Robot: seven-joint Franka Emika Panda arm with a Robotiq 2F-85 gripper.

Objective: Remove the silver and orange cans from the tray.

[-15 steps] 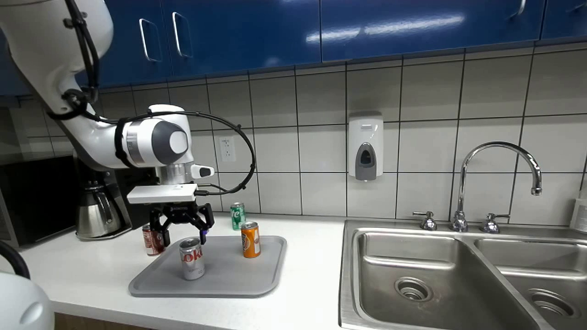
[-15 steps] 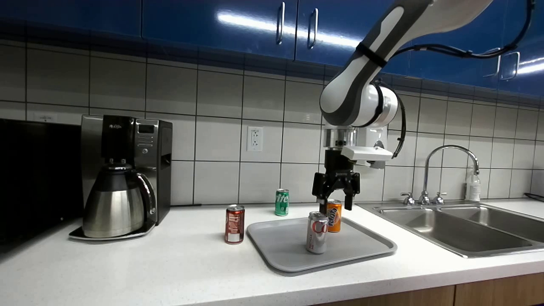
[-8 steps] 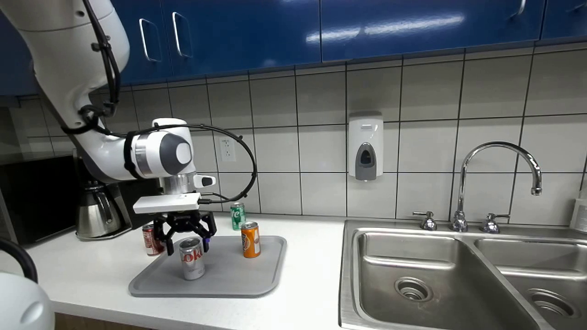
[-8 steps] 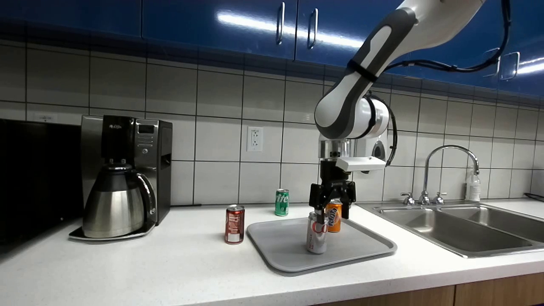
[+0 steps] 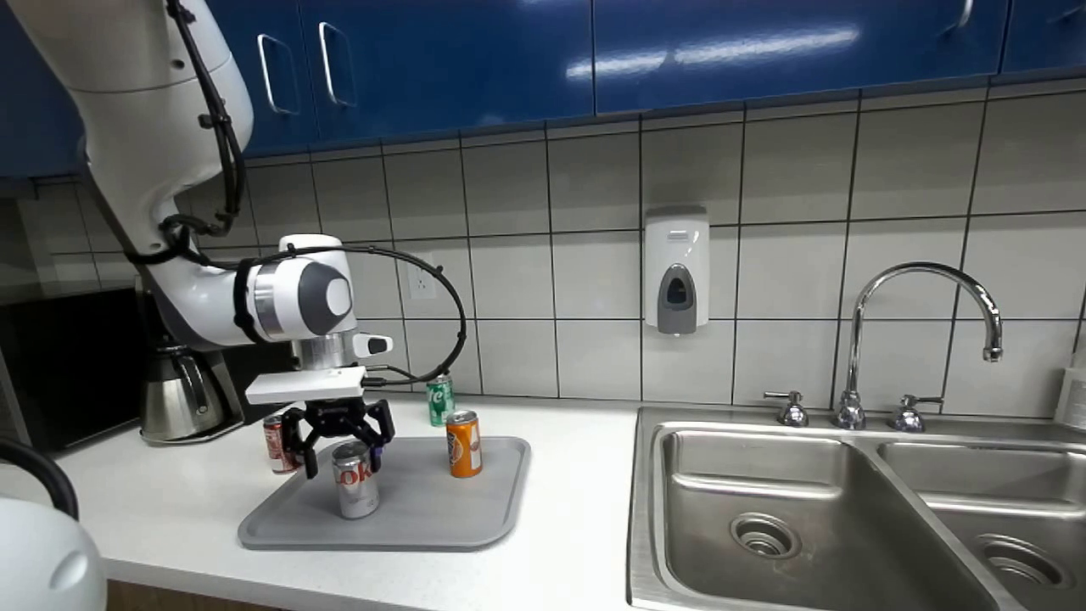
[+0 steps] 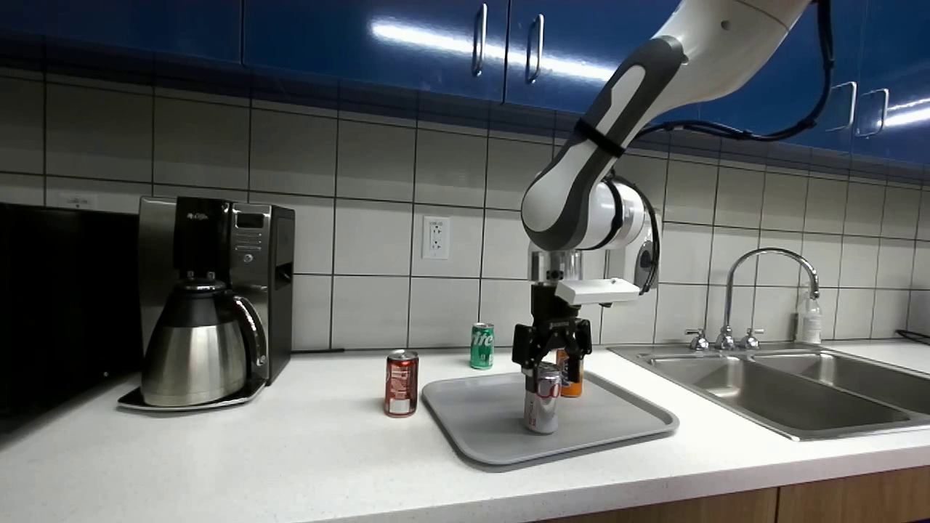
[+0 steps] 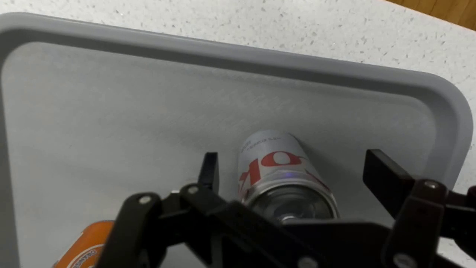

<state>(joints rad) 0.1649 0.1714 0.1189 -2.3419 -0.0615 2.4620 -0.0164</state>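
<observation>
The silver can [image 5: 356, 494] stands upright on the grey tray [image 5: 424, 533]; it also shows in an exterior view [image 6: 541, 419] and in the wrist view [image 7: 275, 163]. The orange can [image 5: 463, 448] stands upright farther back on the tray. It is partly hidden behind the gripper and silver can in an exterior view [image 6: 573, 388], and partly cut off in the wrist view [image 7: 83, 247]. My gripper [image 5: 343, 468] is open around the upper part of the silver can. In the wrist view, the fingers [image 7: 292, 163] sit on either side of it with gaps on both sides.
A red can [image 6: 402, 383] and a green can [image 6: 482, 346] stand on the counter beside the tray. A coffee maker [image 6: 211, 305] stands farther along. The steel sink [image 5: 764, 484] is on the tray's other side. A soap dispenser [image 5: 676, 271] hangs on the wall.
My gripper has come down from above the silver can to around its top, and shifted slightly left in one exterior view over the last half second. The cans and tray have not moved.
</observation>
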